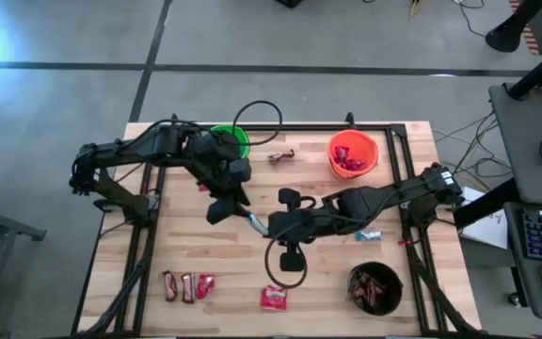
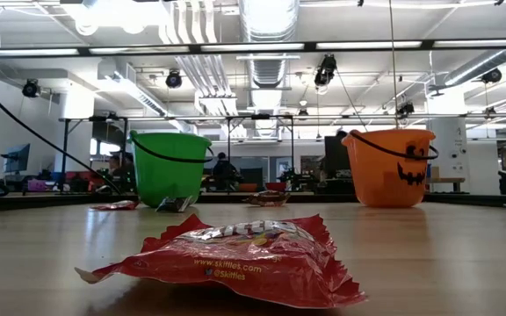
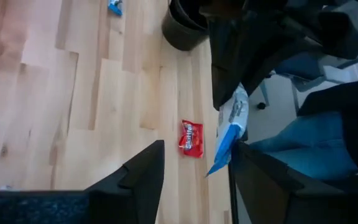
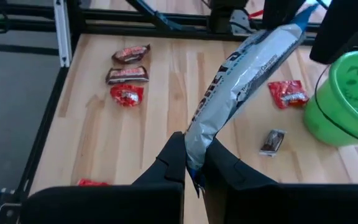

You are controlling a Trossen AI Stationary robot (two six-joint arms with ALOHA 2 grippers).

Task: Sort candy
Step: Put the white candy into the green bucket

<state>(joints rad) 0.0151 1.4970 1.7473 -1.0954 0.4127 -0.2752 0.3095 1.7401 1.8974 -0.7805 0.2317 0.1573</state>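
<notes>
A light-blue-and-white candy bar (image 4: 247,74) hangs above the middle of the table between my two grippers. My right gripper (image 4: 194,158) is shut on one end of it. The bar's other, blue end (image 3: 221,158) stands between the open fingers of my left gripper (image 3: 197,149), close beside one finger (image 3: 253,171). In the high view the left gripper (image 1: 236,211) and the right gripper (image 1: 269,226) meet over the table's centre. More candy lies on the wood: a red packet (image 1: 273,298) near the front edge, and two brown bars (image 1: 178,286) and a red sweet (image 1: 205,285) at the front left. My right gripper pinches the bar's near end (image 4: 194,142) between its two fingers. The bar sticks out forward past the fingers, slanting up, lifted clear of the table. My left gripper: I cannot tell whether the finger beside the bar's blue end touches it.
A green bucket (image 1: 233,139) stands at the far edge behind the left arm. An orange bucket (image 1: 353,153) is at the far right and a black bucket (image 1: 375,287) at the front right. A brown bar (image 1: 281,156) lies between the far buckets, and a blue bar (image 1: 370,234) lies under the right arm.
</notes>
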